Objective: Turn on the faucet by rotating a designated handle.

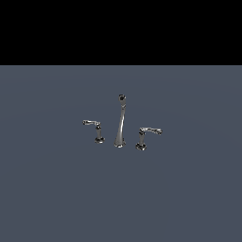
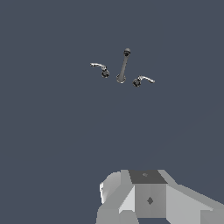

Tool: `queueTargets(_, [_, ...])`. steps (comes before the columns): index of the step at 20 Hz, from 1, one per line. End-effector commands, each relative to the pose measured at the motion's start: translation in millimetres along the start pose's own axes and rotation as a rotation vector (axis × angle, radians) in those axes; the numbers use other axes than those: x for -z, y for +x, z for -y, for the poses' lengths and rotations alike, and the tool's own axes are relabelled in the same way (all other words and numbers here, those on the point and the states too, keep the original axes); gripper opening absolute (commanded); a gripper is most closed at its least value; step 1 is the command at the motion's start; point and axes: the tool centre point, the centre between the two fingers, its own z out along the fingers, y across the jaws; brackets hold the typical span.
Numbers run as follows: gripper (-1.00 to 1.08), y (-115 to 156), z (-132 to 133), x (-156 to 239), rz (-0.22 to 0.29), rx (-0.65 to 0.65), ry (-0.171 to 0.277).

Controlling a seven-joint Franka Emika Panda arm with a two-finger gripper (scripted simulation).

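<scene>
Task status: not begun, as far as the frames show. The faucet (image 1: 121, 120) stands on the plain grey table (image 1: 189, 198) as three separate chrome pieces: a tall tapered spout (image 2: 124, 65) with a dark tip in the middle, and a low lever handle on either side. The handle (image 1: 94, 128) to be turned is judged to be the one with the shorter arm, on the exterior view's left of the spout. The other handle (image 1: 147, 135), with the longer arm, stands on the exterior view's right. Both levers point outward, away from the spout, and nothing shows either one displaced from a rest position, though no open or closed mark is visible. The claw (image 2: 146, 197) appears only in the wrist view, as a grey block at the frame edge. Its fingers are not clearly shown, so I cannot tell whether they are apart or together. It holds nothing visible. The whole faucet lies well apart from the claw, far ahead of it, with bare table between them. The arm does not show in the exterior view. Outstanding: approach the shorter handle, make contact with its lever, and rotate it.
</scene>
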Motion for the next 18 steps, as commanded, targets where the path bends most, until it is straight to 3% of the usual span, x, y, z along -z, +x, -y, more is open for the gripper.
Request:
queueTargets(1, [-1.00,0.0,0.0,0.0,0.000,0.000,0.000])
queueTargets(10, [-1.00,6.0,-7.8,3.9,-0.021,-0.017,0.046])
queueTargets(18, [-1.00,9.7,-7.3,2.7,-0.020,-0.029,0.054])
